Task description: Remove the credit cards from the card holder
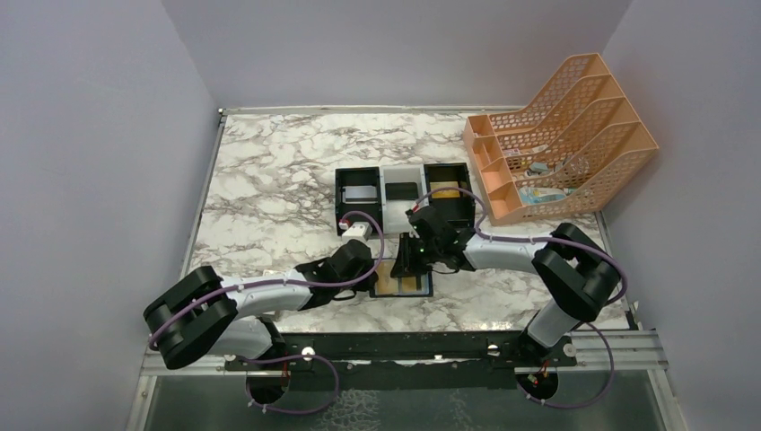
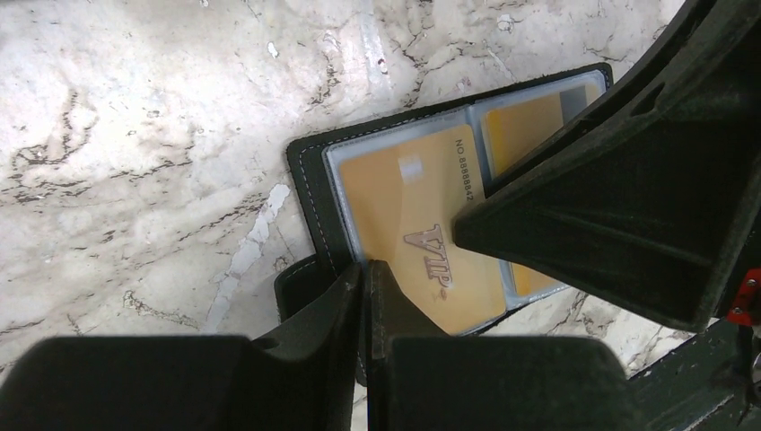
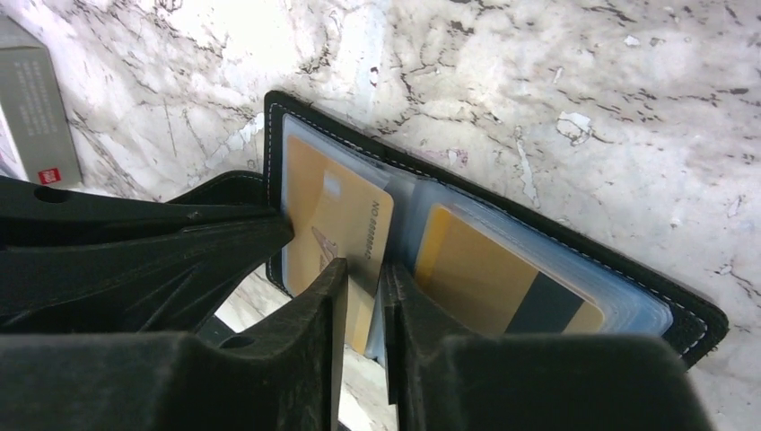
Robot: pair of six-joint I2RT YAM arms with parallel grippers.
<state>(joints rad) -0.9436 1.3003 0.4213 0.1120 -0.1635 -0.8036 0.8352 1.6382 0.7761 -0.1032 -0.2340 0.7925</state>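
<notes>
Only wrist views show the right tool [image 3: 363, 296] pinching a gold card [image 3: 336, 233].

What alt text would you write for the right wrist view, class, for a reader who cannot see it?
The right gripper closes on the edge of a gold card in the left pocket of an open black card holder lying on a marble table. A second gold card with a dark stripe sits in the right pocket, and the left gripper reaches in from the left.

Gold card [image 2: 413, 215] in the card holder [image 2: 310, 166], printed "VIP" and "NO 8888847", last digits unclear
</notes>
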